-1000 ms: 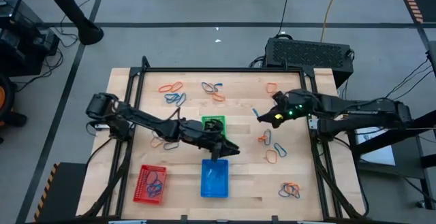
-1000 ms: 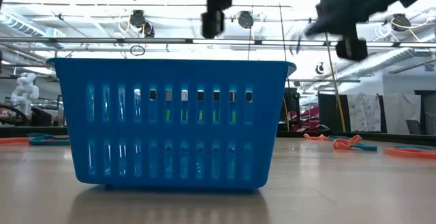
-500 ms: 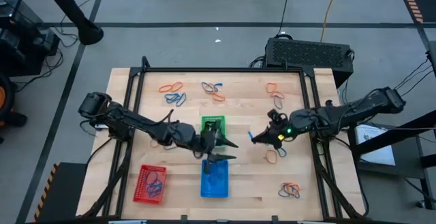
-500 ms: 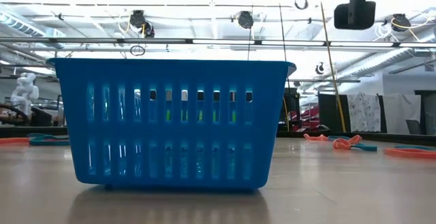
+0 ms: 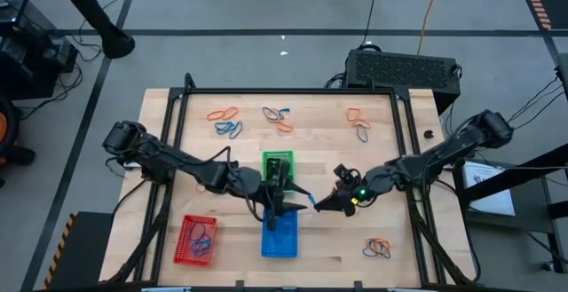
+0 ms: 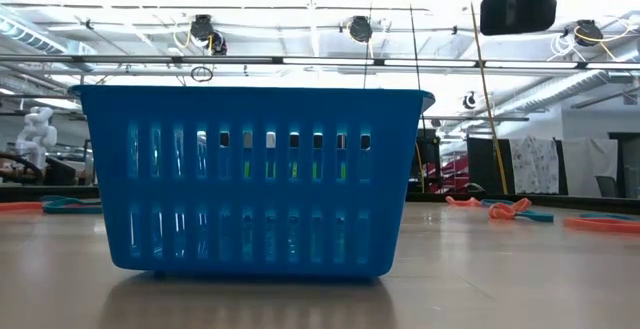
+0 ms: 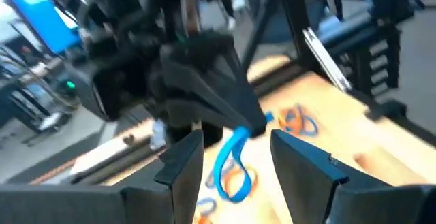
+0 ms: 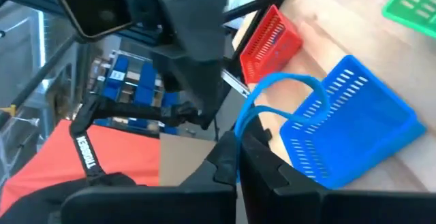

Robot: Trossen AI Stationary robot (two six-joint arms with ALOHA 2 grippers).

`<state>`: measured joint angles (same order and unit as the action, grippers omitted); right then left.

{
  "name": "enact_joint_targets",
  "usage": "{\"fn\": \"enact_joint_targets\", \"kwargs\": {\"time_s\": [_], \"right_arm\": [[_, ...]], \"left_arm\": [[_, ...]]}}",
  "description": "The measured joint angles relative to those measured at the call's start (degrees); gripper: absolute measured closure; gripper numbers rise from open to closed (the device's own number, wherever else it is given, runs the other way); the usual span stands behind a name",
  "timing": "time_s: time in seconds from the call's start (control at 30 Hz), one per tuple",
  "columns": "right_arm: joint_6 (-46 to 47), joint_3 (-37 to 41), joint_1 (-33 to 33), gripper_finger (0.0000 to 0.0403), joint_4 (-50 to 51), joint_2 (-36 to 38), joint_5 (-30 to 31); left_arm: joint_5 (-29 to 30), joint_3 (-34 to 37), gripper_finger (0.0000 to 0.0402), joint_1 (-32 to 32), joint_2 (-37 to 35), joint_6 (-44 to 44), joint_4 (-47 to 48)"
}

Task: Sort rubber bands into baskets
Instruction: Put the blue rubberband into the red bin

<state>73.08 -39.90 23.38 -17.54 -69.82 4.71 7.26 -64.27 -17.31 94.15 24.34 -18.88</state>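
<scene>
baskets on table: three, one each of green basket (image 5: pixel 278 162), blue basket (image 5: pixel 280 233), red basket (image 5: pixel 196 240).

arms: two. grippers: two, left gripper (image 5: pixel 297 200) and right gripper (image 5: pixel 318 208), both near the blue basket.

rubber bands: loose ones lie in about five small clusters on the wood, e.g. orange band (image 5: pixel 222 114) and a mixed orange and blue cluster (image 5: pixel 377 248); loops overlap, exact count per colour cannot be told. one blue band (image 8: pixel 272 94) hangs from the right gripper. bands in red basket: a few, tangled.
</scene>
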Motion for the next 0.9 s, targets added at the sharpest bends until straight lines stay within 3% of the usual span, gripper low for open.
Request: {"fn": "enact_joint_targets", "kwargs": {"time_s": [0.33, 0.9], "right_arm": [[1.2, 0.0, 0.8, 0.0402, -8.4, -4.2, 1.4], [2.8, 0.0, 1.0, 0.0402, -9.3, -4.5, 1.6]], "left_arm": [[-1.4, 0.0, 0.0222, 0.1, 0.0, -0.1, 2.6], [-3.4, 0.1, 0.0222, 0.4, 0.0, -4.6, 4.4]]}}
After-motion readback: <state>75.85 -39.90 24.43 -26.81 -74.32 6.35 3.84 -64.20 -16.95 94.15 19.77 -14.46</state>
